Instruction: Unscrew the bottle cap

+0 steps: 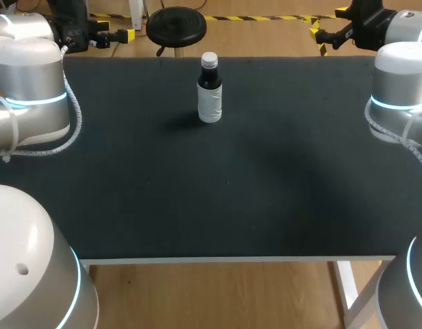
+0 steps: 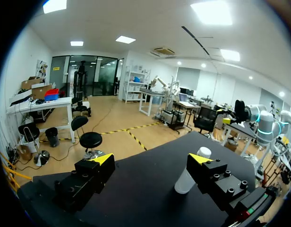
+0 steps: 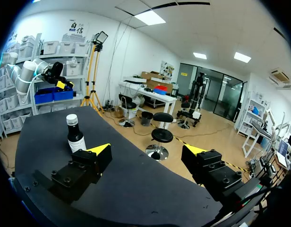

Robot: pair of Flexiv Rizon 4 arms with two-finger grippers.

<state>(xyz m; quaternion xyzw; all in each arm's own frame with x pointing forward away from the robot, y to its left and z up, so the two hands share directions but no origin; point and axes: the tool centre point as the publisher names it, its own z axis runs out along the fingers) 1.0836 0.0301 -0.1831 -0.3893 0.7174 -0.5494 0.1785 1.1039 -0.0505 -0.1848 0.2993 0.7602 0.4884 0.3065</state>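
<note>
Standing wide apart with nothing between them, the black, yellow-tipped fingers of the left gripper (image 2: 151,160) hang over the matte black table top (image 2: 145,194). Ahead of them, partly hidden behind one fingertip, is the small dark glass bottle (image 2: 184,182) with a white wrap-around label. The right gripper (image 3: 146,150) is spread just as wide and holds nothing, and the same bottle (image 3: 75,135) shows beyond one of its fingers. From the head view the bottle (image 1: 209,92) stands upright on the far half of the table (image 1: 266,192), about midway across and near the far edge, well apart from both grippers. Its pale round cap (image 1: 209,59) sits on the neck. The silver left arm (image 1: 33,89) and right arm (image 1: 399,96) flank the table at its sides.
</note>
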